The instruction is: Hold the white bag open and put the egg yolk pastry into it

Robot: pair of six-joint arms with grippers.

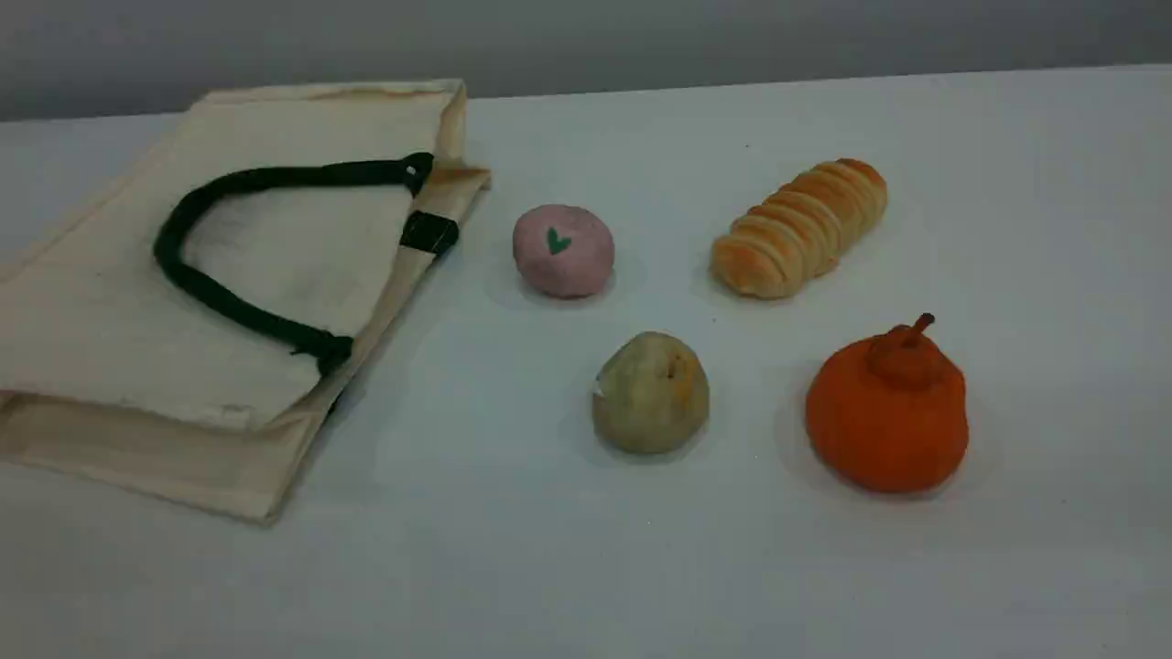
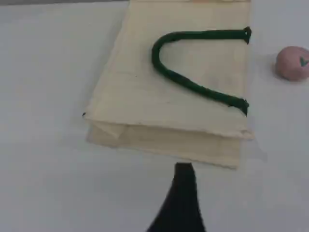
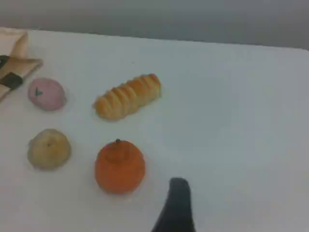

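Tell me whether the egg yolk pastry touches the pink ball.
Apart. The scene view shows bare table between the egg yolk pastry and the pink ball.

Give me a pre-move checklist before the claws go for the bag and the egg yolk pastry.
1. White bag lying flat, mouth shut: not ok for loading yet.
2. Green handle exposed on top: ok.
3. Egg yolk pastry free, apart from the pink ball and the orange fruit: ok.
4. Left claw empty, above the table short of the bag: ok.
5. Right claw empty, high above the table: ok.
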